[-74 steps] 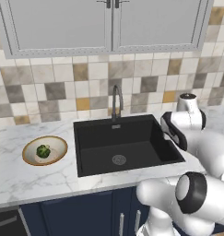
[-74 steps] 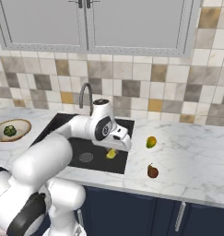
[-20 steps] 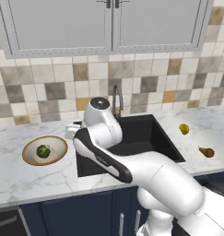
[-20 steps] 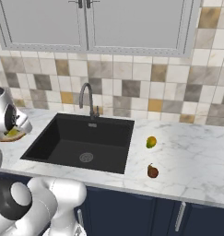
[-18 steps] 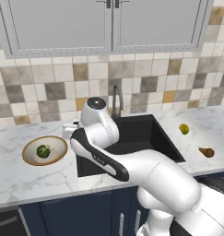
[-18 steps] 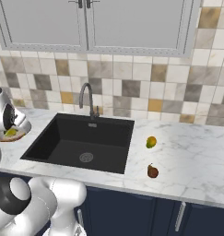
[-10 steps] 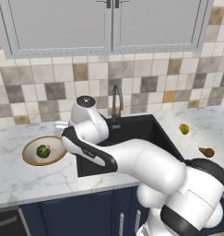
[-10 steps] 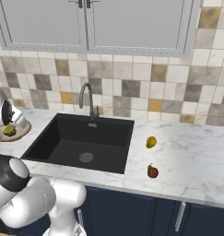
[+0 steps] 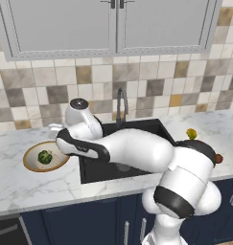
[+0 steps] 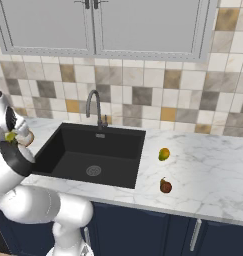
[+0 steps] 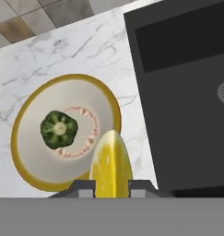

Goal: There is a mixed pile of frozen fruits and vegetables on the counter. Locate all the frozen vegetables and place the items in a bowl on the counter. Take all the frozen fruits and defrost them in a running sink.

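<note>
Marble countertop [image 9: 12,184] beside the black sink [image 10: 88,155]. The yellowish piece [image 11: 110,166] is pinched in the closed hand [image 11: 110,185], which has been swung from the sink to the bowl [image 11: 22,120]; the broccoli lump [image 11: 59,128] is at the piece's 10 o'clock. Release is judged next.

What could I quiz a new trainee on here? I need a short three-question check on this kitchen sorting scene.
1. True or false: the green bumpy vegetable already lies in the bowl.
2. What does the tool hold? A) yellow wedge-shaped piece B) brown pear-shaped fruit C) nothing
3. Fill in: the yellow-green fruit lies on the counter to the ____ of the sink in the right base view.

Key: 1 true; 2 A; 3 right.
</note>
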Robot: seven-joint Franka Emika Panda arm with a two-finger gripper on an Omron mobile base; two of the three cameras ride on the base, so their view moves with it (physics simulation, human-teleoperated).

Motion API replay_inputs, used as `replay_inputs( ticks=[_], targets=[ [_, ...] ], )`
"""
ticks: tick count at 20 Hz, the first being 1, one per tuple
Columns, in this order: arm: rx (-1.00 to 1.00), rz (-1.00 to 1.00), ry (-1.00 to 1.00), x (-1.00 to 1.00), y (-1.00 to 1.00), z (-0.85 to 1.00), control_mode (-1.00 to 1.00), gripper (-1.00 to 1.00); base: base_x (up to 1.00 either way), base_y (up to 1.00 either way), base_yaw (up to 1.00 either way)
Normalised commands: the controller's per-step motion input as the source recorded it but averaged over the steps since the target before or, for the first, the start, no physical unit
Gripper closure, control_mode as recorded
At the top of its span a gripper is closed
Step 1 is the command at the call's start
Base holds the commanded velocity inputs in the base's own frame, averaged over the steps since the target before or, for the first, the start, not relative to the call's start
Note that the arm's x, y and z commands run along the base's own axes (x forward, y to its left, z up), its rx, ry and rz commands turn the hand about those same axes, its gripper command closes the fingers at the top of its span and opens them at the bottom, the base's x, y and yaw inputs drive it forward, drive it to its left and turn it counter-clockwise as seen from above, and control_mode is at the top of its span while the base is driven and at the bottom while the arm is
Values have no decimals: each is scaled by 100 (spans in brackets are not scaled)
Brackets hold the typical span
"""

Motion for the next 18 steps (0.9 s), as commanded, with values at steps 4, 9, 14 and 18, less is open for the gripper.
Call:
replay_inputs(
  ticks=[4,9,14,18],
  targets=[
    [0,0,5,44,30,-43,-100,100,0,0,0],
    [-1,0,4,44,33,-31,-100,100,0,0,0],
    [-10,0,1,24,54,-16,-100,100,0,0,0],
    [-13,0,1,17,51,-25,-100,100,0,0,0]
  ],
)
